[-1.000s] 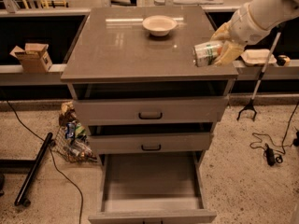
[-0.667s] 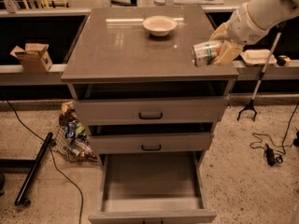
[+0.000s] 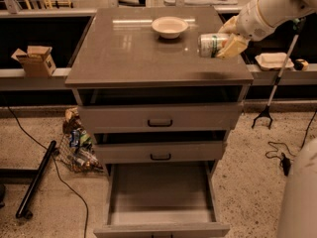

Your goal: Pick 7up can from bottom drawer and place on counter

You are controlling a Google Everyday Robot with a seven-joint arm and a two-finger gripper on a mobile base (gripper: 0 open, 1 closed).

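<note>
The 7up can (image 3: 211,44) is a silver can with green label marks, lying on its side in my gripper (image 3: 227,43). The gripper is shut on it and holds it just above the right side of the counter (image 3: 129,53), right of the cream bowl (image 3: 169,27). My white arm (image 3: 270,6) comes in from the upper right. The bottom drawer (image 3: 161,195) is pulled open below, its grey floor bare.
Two shut grey drawers with black handles (image 3: 160,123) sit under the counter. A cardboard box (image 3: 34,59) is on the left ledge, a white tray (image 3: 274,60) on the right ledge. Trash pile (image 3: 77,145), cables and a black pole (image 3: 35,180) lie on the floor.
The gripper with the can has moved slightly left over the counter's right side. A large white robot part has come into view at the lower right.
</note>
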